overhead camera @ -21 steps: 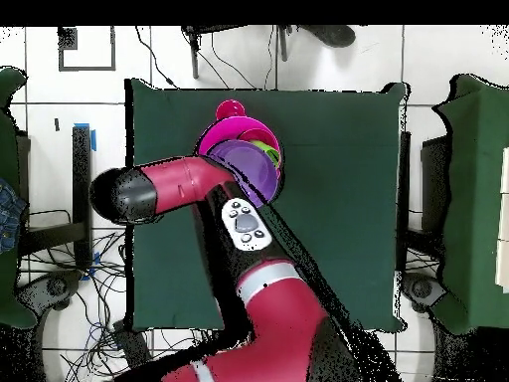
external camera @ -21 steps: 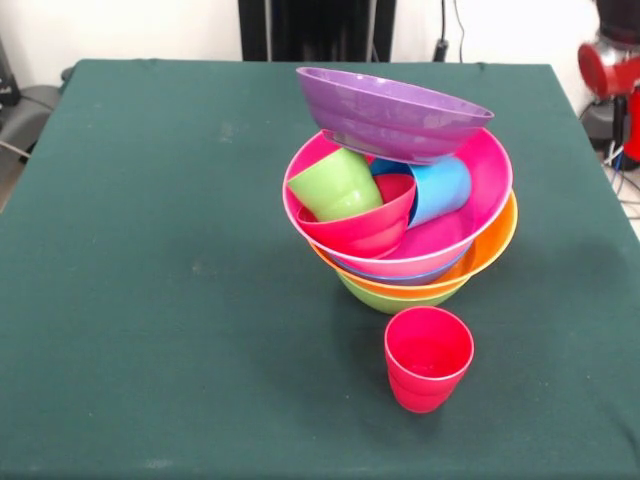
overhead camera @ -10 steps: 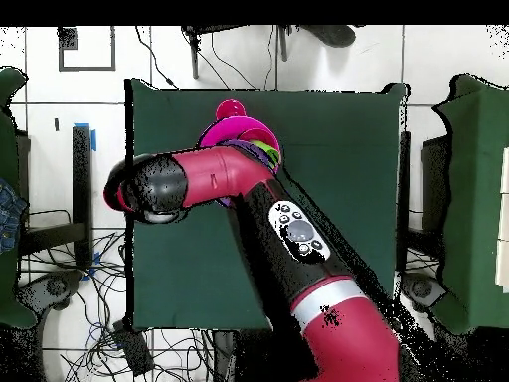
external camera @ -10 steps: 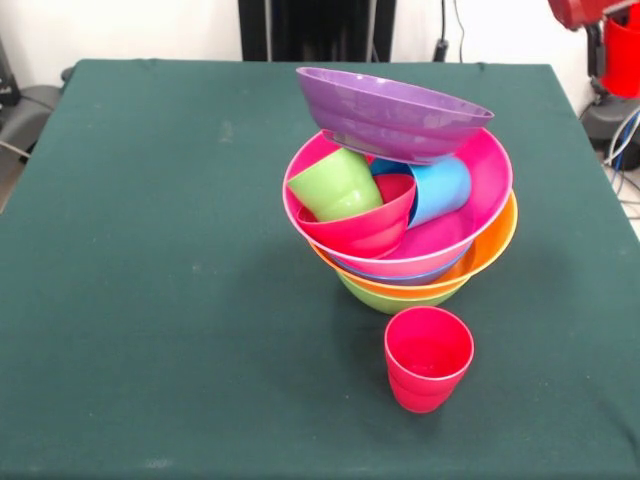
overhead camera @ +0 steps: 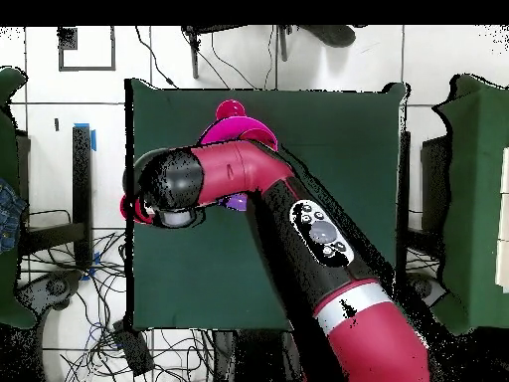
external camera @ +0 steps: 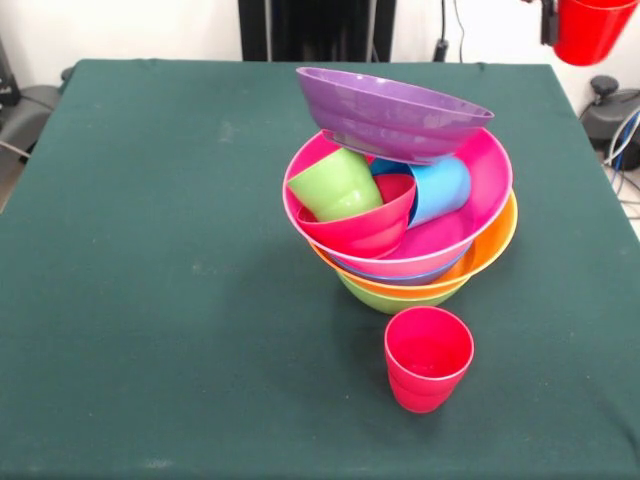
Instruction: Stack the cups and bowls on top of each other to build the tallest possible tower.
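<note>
A dark green table (external camera: 150,250) on white floor tiles (overhead camera: 437,60) strewn with cables bears the tower (external camera: 405,215) right of centre, topped by a tilted purple bowl (external camera: 392,113). A red cup (external camera: 428,358) stands just beside the tower at 6 o'clock. At 1 o'clock, a second red cup (external camera: 592,28) hangs above the table's corner, evidently carried by the gripper (overhead camera: 149,204), its jaws closed on it.

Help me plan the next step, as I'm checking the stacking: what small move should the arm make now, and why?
Probably carry the red cup, held high at the table's edge, over toward the purple bowl. That bowl tops the tower and sits tilted, so the cup should come in slowly. Another red cup stands on the table.
</note>
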{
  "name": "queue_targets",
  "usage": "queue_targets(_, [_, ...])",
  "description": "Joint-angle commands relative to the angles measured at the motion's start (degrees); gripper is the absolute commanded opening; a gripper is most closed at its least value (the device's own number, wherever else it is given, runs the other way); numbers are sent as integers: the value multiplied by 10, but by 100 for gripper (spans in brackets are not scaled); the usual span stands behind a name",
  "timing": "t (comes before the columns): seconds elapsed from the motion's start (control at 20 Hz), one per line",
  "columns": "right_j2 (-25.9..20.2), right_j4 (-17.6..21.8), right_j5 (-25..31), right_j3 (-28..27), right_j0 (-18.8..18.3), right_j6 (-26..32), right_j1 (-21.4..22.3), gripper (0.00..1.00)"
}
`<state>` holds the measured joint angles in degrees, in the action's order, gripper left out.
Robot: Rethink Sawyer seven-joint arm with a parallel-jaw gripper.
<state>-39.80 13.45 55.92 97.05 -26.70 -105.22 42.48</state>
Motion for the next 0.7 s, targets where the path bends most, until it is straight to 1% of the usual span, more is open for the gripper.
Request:
queue_targets(0.05, [-28,72,81,-3,-35,194,-12,0])
queue_targets(0.25, [-46,106,81,-15,-63,235,-28,0])
queue_targets(0.4, [-47,125,74,-20,-79,234,-33,0])
queue_targets(0.5, [-50,141,64,-24,-89,242,-38,0])
queue_targets(0.55, [-57,154,53,-29,-96,260,-46,0])
queue_targets(0.65, [-70,169,44,-33,-106,282,-55,0])
queue_targets(0.7, [-71,174,41,-33,-111,284,-57,0])
